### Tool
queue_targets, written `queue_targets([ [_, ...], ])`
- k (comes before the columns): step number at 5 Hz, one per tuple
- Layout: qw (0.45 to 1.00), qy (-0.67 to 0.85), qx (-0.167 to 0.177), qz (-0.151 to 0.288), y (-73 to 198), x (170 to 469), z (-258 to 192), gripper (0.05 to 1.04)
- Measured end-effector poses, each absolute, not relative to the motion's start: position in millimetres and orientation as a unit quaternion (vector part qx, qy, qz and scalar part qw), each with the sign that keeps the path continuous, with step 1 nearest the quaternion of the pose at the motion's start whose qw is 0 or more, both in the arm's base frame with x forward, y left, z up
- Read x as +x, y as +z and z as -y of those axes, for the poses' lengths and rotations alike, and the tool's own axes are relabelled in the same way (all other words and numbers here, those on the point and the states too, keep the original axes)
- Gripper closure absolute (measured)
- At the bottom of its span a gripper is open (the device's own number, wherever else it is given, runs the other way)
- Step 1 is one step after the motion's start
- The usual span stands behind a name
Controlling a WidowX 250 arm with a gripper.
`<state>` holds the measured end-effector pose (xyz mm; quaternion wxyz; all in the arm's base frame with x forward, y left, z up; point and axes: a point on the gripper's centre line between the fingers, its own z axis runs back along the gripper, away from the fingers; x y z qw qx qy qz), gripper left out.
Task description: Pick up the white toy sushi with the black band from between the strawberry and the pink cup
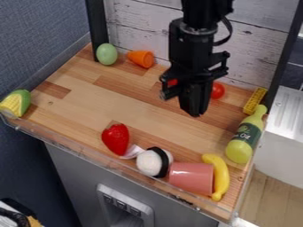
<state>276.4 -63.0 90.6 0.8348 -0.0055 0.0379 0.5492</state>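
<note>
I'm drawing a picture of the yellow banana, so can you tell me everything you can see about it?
The curved yellow toy banana looks smooth, perhaps plastic, and whole. It lies on the light-brown wooden counter, near the front right corner. Its bulging side faces right, and its top end bends left. It sits right beside the pink cup; I can't tell if they touch. The yellow-green bottle with a dark label is just above and right.

The tool hangs over the counter; banana beside pink cup.
</note>
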Motion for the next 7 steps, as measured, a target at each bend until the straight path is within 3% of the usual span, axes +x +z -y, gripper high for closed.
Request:
queue_targets([
  [1,0.837,0.546,-0.009,-0.034,95,259,65,0.89],
  [2,0.874,0.485,-0.006,-0.039,87,247,60,0.669],
  [3,0.908,0.417,-0.009,-0.04,81,242,49,0.354],
  [4,0.929,0.368,-0.014,-0.034,71,240,42,0.105],
  [7,0.895,0.445,-0.017,-0.032,22,243,43,0.083],
])
